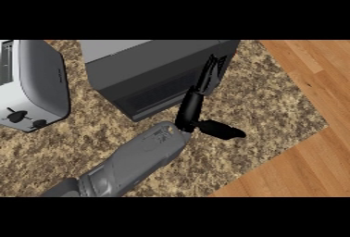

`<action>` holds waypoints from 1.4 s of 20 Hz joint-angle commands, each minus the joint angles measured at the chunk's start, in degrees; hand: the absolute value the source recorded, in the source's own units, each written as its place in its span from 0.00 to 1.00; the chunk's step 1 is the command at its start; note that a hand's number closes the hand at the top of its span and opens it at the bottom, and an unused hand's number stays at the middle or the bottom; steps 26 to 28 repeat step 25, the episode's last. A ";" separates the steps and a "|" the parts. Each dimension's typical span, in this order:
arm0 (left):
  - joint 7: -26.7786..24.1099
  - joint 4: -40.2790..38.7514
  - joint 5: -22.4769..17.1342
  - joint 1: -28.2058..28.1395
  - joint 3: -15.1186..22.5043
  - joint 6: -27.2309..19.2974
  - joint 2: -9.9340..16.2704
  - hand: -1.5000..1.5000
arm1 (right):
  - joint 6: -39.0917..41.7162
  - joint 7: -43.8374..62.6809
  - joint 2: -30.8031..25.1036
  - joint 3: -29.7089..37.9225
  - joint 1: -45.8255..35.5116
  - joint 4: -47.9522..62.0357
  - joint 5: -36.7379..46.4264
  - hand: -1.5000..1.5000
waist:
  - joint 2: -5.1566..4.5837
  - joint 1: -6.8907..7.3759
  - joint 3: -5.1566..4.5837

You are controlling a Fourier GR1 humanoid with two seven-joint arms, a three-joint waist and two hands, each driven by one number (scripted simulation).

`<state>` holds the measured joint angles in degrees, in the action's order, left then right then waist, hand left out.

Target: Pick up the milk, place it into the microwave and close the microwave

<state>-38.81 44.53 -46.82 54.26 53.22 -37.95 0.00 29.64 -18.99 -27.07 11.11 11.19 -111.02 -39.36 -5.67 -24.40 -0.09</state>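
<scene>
Head view: our one visible hand (195, 109) has fingers straight and pressed together against the microwave (160, 69) front, thumb sticking out sideways. It is the left arm. Microwave looks closed; interior hidden, top cut off. Milk not visible anywhere. Toaster (31, 85) sits left, partly cropped, on the counter (273, 106).

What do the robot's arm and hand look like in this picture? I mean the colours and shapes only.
One arm shows, the left by where it enters. The forearm is grey, thick and rounded, with smooth shell-like panels and a darker band near the lower edge. It narrows at the wrist. The left hand is all black, with long, thin fingers and a shorter, thicker thumb. No cables or markings are visible.
</scene>
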 commanded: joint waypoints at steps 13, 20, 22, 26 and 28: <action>3.61 -6.46 -3.63 3.63 2.64 1.62 0.06 1.00 | 0.44 2.33 -2.02 0.14 -1.54 -0.21 -3.58 0.00 | -0.45 0.25 0.46; 6.89 -15.36 0.69 7.02 4.64 -6.46 3.82 0.00 | 0.06 2.95 -2.60 1.23 -0.32 -0.29 -4.23 0.00 | 0.89 3.37 0.85; 8.07 -15.68 0.75 7.95 5.08 -6.45 2.57 0.00 | -0.34 3.05 -2.62 1.44 -0.55 -0.48 -4.28 0.00 | 0.67 3.73 0.75; 9.07 -16.99 1.54 8.64 6.01 -7.27 2.66 0.00 | -0.24 2.93 -2.97 2.50 -0.01 -0.86 -5.17 0.00 | 1.04 3.77 0.73; 9.07 -16.99 1.54 8.64 6.01 -7.27 2.66 0.00 | -0.24 2.93 -2.97 2.50 -0.01 -0.86 -5.17 0.00 | 1.04 3.77 0.73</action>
